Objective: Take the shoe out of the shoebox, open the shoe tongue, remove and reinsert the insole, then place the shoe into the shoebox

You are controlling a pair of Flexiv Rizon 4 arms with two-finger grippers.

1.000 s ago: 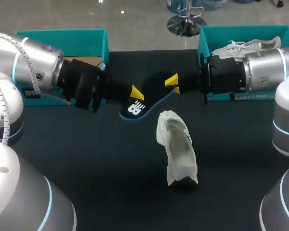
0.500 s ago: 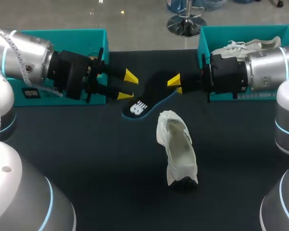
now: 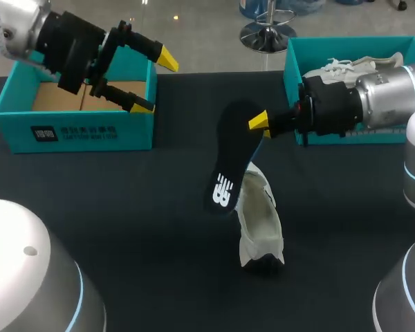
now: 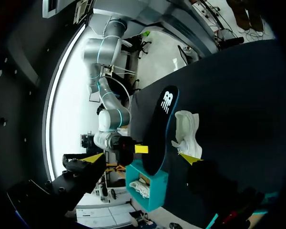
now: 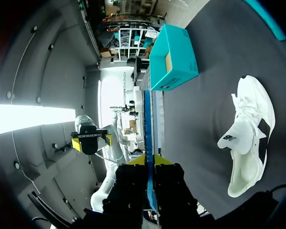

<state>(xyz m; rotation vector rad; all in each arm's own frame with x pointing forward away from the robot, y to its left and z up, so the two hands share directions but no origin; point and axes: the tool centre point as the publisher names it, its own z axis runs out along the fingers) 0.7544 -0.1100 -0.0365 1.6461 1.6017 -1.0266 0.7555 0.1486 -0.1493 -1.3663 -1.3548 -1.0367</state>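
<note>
A black insole (image 3: 232,162) with a white logo hangs tilted from my right gripper (image 3: 261,124), which is shut on its upper end. The lower end hovers just above the white shoe (image 3: 259,221), which stands upright on the dark table. My left gripper (image 3: 154,83) stands open and holds nothing, raised over the near corner of the left teal shoebox (image 3: 76,128). In the right wrist view the insole (image 5: 148,121) runs edge-on between my right gripper's (image 5: 149,160) fingers, with the shoe (image 5: 248,138) off to one side. The left wrist view shows insole (image 4: 162,126) and shoe (image 4: 187,133) ahead of my open left gripper (image 4: 142,158).
A second teal box (image 3: 301,76) at the back right holds another white shoe (image 3: 353,66); my right arm lies in front of it. The left shoebox shows a brown cardboard inside. Bare dark table spreads to the left of the shoe.
My left gripper opened, let go of the insole and drew back up over the left shoebox. The insole swung down from flat to hanging from my right gripper above the shoe.
</note>
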